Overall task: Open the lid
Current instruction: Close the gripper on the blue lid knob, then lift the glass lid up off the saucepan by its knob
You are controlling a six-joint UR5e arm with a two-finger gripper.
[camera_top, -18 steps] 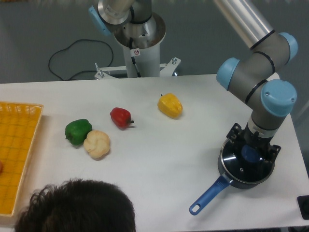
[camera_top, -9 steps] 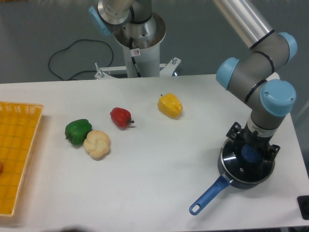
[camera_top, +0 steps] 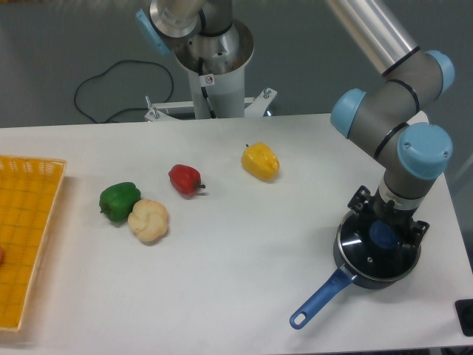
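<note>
Silver-grey tubular arm (camera_top: 369, 29), light-blue joint caps (camera_top: 424, 145), black wrist; fingers (camera_top: 363, 203) dark, details unclear.

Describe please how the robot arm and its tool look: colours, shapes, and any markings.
The arm is made of silver-grey metal tubes joined by rounded grey joints with light blue caps. Its wide silver base column carries a small round red-and-white sticker. The tool is black and boxy, with dark bracket-like parts on both sides. A black cable lies looped on the floor behind the table.
</note>
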